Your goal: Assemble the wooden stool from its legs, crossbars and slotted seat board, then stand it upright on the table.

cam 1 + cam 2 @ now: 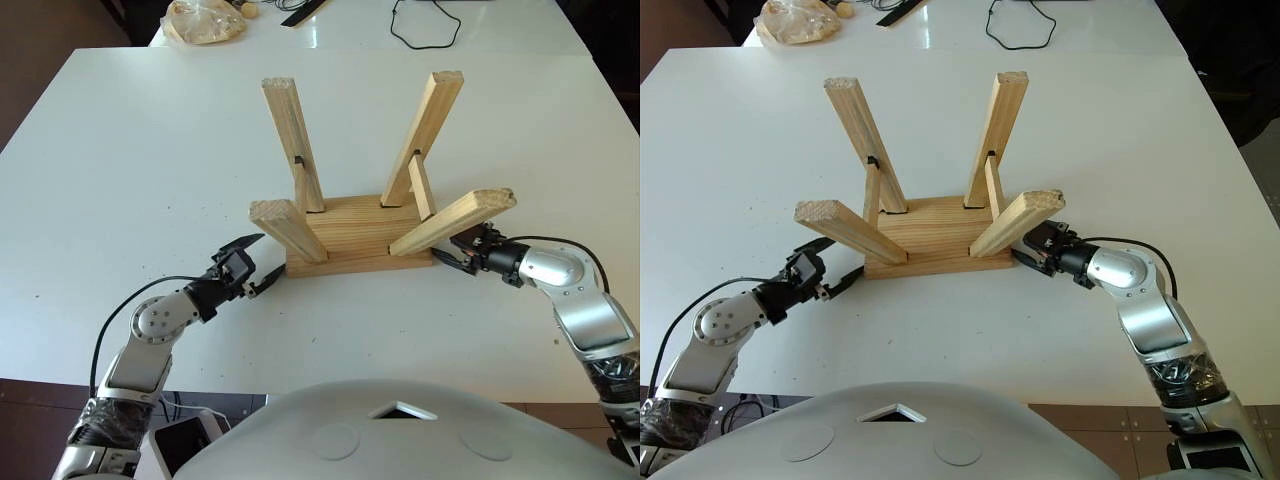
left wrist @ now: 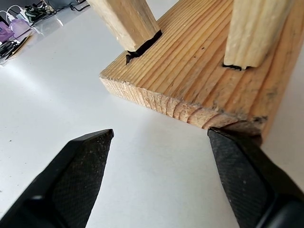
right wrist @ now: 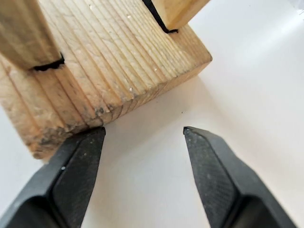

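Left eye view shows you the wooden stool (image 1: 352, 225) upside down in the middle of the white worktop (image 1: 120, 150). Its seat board (image 1: 345, 255) lies flat and the four legs (image 1: 291, 135) point up and outward. Your left end effector (image 1: 273, 252) is at the near left corner of the board, fingers apart. Your right end effector (image 1: 448, 252) is at the near right corner, also spread and clamped on nothing.

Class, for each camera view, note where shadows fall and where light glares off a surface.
Left eye view: soft shadow on the table along the seat board's near edge; the rear table glares. Left wrist view: dim shadow beneath the board's corner. Right wrist view: the table glares white beyond the board.
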Robot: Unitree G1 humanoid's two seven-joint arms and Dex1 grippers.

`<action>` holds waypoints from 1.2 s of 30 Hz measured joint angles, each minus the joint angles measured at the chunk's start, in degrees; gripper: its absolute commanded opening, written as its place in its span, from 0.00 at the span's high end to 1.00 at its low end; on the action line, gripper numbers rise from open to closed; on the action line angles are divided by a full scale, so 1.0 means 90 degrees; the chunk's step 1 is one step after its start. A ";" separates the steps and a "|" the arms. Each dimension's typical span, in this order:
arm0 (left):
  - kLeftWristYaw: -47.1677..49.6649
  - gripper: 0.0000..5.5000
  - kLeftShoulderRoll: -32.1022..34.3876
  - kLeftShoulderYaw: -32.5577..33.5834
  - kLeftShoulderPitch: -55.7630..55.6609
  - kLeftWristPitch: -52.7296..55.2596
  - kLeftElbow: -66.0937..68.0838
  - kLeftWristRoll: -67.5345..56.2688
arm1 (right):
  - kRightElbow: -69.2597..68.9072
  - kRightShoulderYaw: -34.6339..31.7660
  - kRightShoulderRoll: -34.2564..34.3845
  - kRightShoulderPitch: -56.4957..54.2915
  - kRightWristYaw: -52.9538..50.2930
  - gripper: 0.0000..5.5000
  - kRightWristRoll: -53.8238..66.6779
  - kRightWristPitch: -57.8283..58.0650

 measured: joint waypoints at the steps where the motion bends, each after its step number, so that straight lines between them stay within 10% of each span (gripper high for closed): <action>1: 0.0000 0.33 0.0000 -0.0008 -0.0004 -0.0026 0.0005 0.0031 | 0.0037 -0.0018 -0.0018 0.0027 0.0011 0.44 -0.0004 -0.0096; 17: -0.0015 0.33 0.0059 0.0034 0.0039 0.0205 -0.0144 -0.0026 | -0.0645 -0.0019 -0.0324 0.0537 0.0334 0.44 0.0215 0.0105; 36: -0.0710 0.33 0.0837 0.1333 0.0534 0.2877 -0.2585 -0.2290 | -0.1875 -0.1863 -0.0836 0.0659 0.1323 0.44 0.1999 0.1109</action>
